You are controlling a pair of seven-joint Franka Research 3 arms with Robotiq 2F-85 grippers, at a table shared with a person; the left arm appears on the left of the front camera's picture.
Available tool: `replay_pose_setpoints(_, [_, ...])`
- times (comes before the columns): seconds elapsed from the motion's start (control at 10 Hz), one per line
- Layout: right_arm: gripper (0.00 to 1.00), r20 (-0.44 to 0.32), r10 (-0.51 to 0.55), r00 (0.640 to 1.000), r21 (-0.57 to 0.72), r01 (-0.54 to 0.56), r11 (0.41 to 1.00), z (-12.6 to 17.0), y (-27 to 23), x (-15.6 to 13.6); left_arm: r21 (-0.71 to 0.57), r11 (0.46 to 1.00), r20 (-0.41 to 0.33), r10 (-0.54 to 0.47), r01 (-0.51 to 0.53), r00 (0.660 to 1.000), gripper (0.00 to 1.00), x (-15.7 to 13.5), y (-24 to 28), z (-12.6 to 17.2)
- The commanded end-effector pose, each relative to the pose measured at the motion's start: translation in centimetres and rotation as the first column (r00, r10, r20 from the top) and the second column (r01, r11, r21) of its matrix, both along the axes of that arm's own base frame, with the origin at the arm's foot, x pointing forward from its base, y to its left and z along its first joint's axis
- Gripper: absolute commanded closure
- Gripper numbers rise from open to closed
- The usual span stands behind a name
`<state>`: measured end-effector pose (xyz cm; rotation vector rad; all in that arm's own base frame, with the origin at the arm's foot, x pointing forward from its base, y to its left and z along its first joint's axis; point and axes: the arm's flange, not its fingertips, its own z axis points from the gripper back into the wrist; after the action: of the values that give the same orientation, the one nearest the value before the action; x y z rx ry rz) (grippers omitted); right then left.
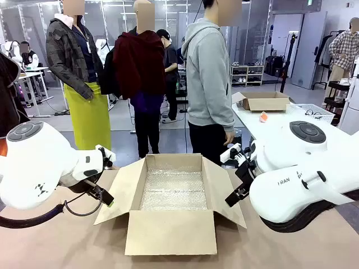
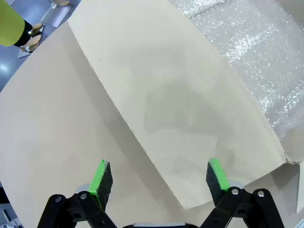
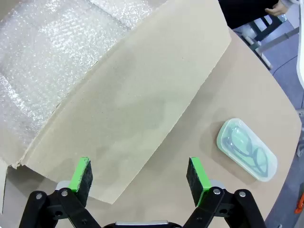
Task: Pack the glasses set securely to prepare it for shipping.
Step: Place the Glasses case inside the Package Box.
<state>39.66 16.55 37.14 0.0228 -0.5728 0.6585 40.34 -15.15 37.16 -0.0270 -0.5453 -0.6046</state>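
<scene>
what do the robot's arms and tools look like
Both arms are glossy white rounded shells with grey round joint caps. The left arm has a black cable; the right arm bears black lettering. The left tool and right tool are black linkages with green pads.

Brown cardboard box (image 1: 171,231) sits mid-table (image 1: 61,244), side flaps splayed outward. Bubble wrap (image 1: 174,190) lines its floor. Person in grey hoodie (image 1: 208,73) stands at the far edge, behind the box. White side table (image 1: 269,122) beyond carries a smaller open carton (image 1: 266,102) and a white basket (image 1: 315,112).
</scene>
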Motion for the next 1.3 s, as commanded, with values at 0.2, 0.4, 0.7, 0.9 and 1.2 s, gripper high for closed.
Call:
replay_pose_setpoints(0.2, [0.0, 0.0, 0.0, 1.0, 0.0, 0.0, 1.0, 0.0, 0.0, 0.0, 0.0, 1.0, 0.0, 0.0, 0.0, 1.0, 0.0, 0.0, 0.0, 0.0])
replay_pose_setpoints(0.4, [0.0, 0.0, 0.0, 1.0, 0.0, 0.0, 1.0, 0.0, 0.0, 0.0, 0.0, 1.0, 0.0, 0.0, 0.0, 1.0, 0.0, 0.0, 0.0, 0.0])
replay_pose_setpoints(0.7, [0.0, 0.0, 0.0, 1.0, 0.0, 0.0, 1.0, 0.0, 0.0, 0.0, 0.0, 1.0, 0.0, 0.0, 0.0, 1.0, 0.0, 0.0, 0.0, 0.0])
replay_pose_setpoints(0.9, [0.0, 0.0, 0.0, 1.0, 0.0, 0.0, 1.0, 0.0, 0.0, 0.0, 0.0, 1.0, 0.0, 0.0, 0.0, 1.0, 0.0, 0.0, 0.0, 0.0])
replay_pose_setpoints(1.2, [0.0, 0.046, -0.009, 0.999, -0.036, 0.011, 0.999, 0.7, -0.2, 0.5, -0.036, 0.998, 0.028, -0.048, 0.049, 0.998, 0.0, -0.2, 0.1, 2.1])
